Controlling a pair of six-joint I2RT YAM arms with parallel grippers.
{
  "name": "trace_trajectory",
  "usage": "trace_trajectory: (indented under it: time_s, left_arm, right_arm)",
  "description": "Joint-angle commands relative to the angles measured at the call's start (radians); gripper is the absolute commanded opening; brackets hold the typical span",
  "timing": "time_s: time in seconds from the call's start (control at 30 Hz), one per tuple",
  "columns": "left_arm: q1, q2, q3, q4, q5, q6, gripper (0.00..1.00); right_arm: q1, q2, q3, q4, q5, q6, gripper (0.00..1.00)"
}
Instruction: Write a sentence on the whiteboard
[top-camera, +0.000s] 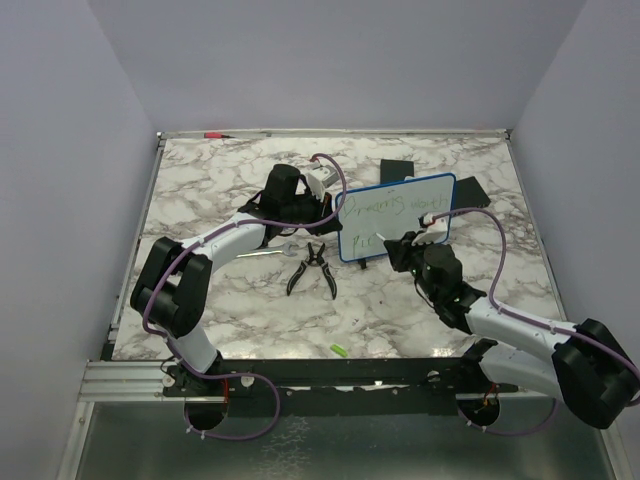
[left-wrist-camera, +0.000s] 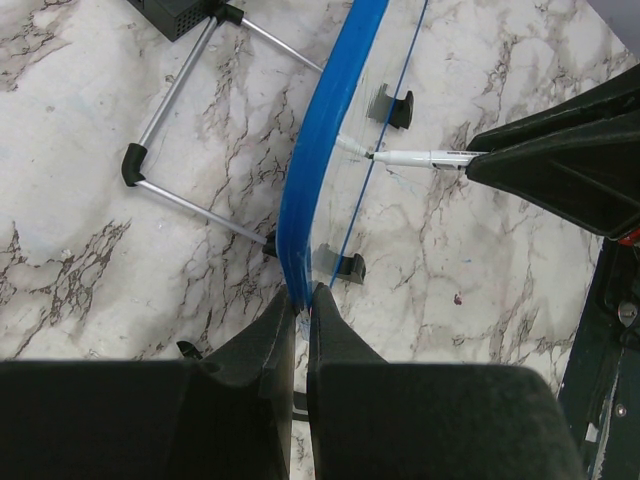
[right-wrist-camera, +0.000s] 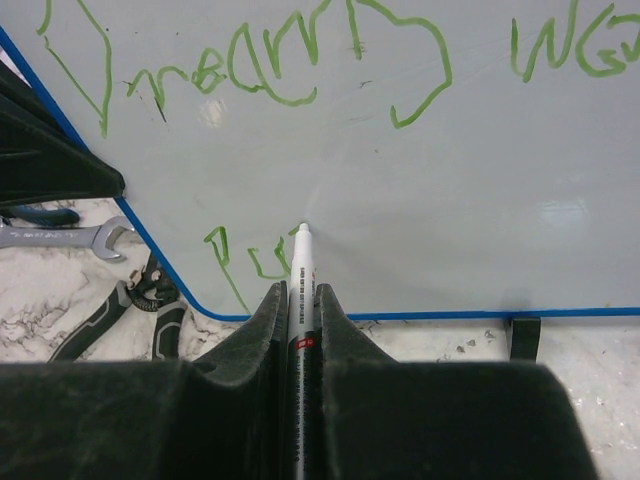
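The whiteboard (top-camera: 395, 215) is standing on its small black feet (left-wrist-camera: 395, 108) toward the far edge of the table (top-camera: 220, 310), right of the middle. The left tool (left-wrist-camera: 303, 300) is pinching the board's blue frame (left-wrist-camera: 325, 130) at its left side. The right tool (right-wrist-camera: 300, 295), pressed together on a marker (right-wrist-camera: 301, 260), is holding the tip at the board's face. The green sentence (right-wrist-camera: 290, 75) is running across the top in one line, and a second line is only beginning near the lower left corner.

The main risk is pressure. The left tool is gripping only a thin strip of frame, so a hard push from the marker could rock the board on its feet or twist it out of that pinch, and the stroke would skid. The marker itself could also slide back between the fingers (they are clamping a smooth round barrel), which would leave faint or broken letters. The second line is sitting close to the bottom frame, so downstrokes may run off the white. Pliers (right-wrist-camera: 120, 310) and a wrench (right-wrist-camera: 60, 237) are lying just beside that corner, where a sliding board would catch them.
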Motion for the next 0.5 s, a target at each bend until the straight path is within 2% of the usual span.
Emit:
trace_trajectory:
  time_s: [0.0,0.47]
  left_arm:
    - [-0.014,0.022,0.013,-0.04,-0.007,0.024,0.0]
    - [-0.014,0.024,0.015,-0.041,-0.007,0.024,0.0]
  right_arm:
    - [-0.006,0.023,-0.006,-0.007,0.046,0.004,0.01]
    - [-0.006,0.049,-0.071,0.009,0.023,0.051,0.01]
